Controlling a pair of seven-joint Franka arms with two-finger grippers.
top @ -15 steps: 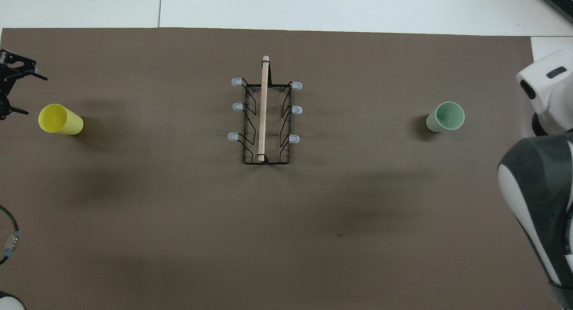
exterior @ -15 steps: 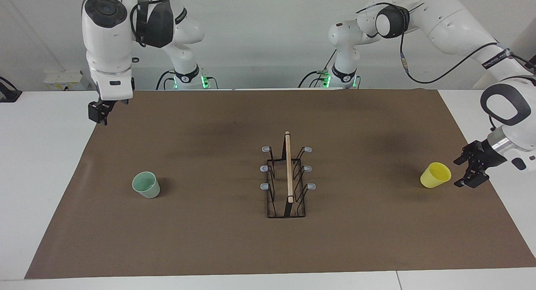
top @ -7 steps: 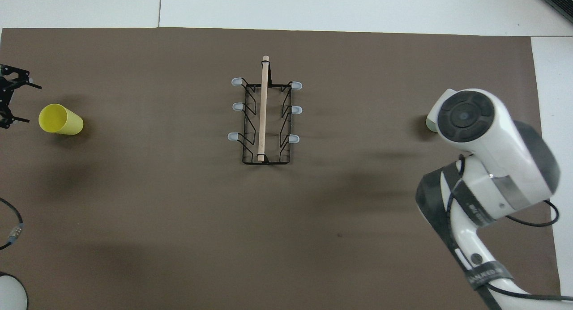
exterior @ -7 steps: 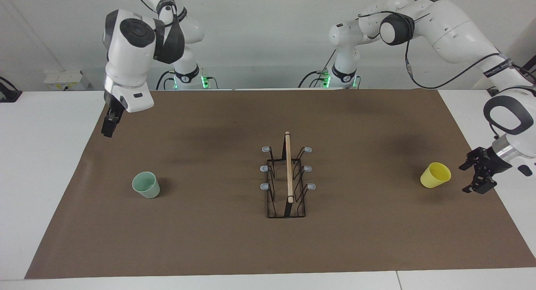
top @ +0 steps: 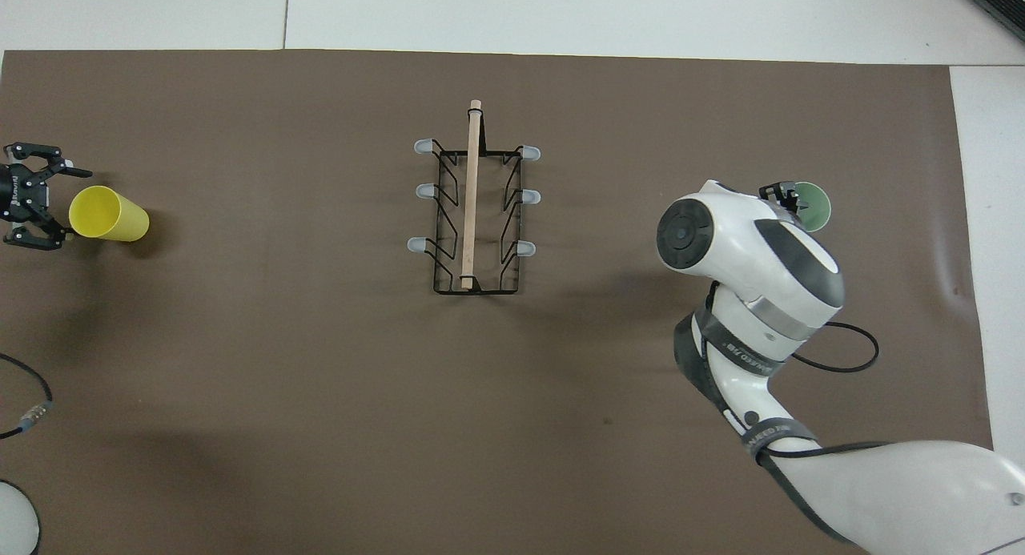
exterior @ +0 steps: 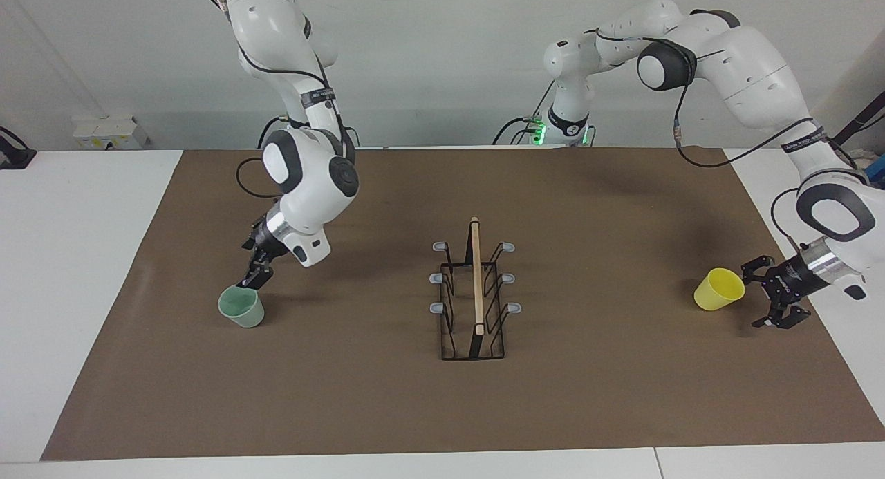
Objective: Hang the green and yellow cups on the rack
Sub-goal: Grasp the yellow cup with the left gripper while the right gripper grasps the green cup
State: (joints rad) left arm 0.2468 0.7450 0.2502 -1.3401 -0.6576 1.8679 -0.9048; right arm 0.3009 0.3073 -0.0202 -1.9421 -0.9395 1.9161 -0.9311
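The pale green cup (exterior: 242, 307) stands mouth up on the mat toward the right arm's end of the table. My right gripper (exterior: 253, 276) hangs just above its rim, on the side nearer the robots. The right arm hides part of the cup in the overhead view (top: 813, 208). The yellow cup (exterior: 719, 289) stands mouth up toward the left arm's end. My left gripper (exterior: 758, 294) is open and low beside it, its fingers spread toward the cup without touching it; it also shows in the overhead view (top: 58, 205). The black wire rack (exterior: 477, 285) with its wooden bar stands mid-table and holds no cups.
A brown mat (exterior: 588, 396) covers most of the white table. The right arm's elbow and forearm (top: 745, 251) reach over the mat between the rack and the green cup. A cable (top: 20, 415) loops at the left arm's end, near the robots.
The right arm swung down from over the mat's corner nearer the robots to just above the green cup. The left gripper shifted a little closer to the yellow cup.
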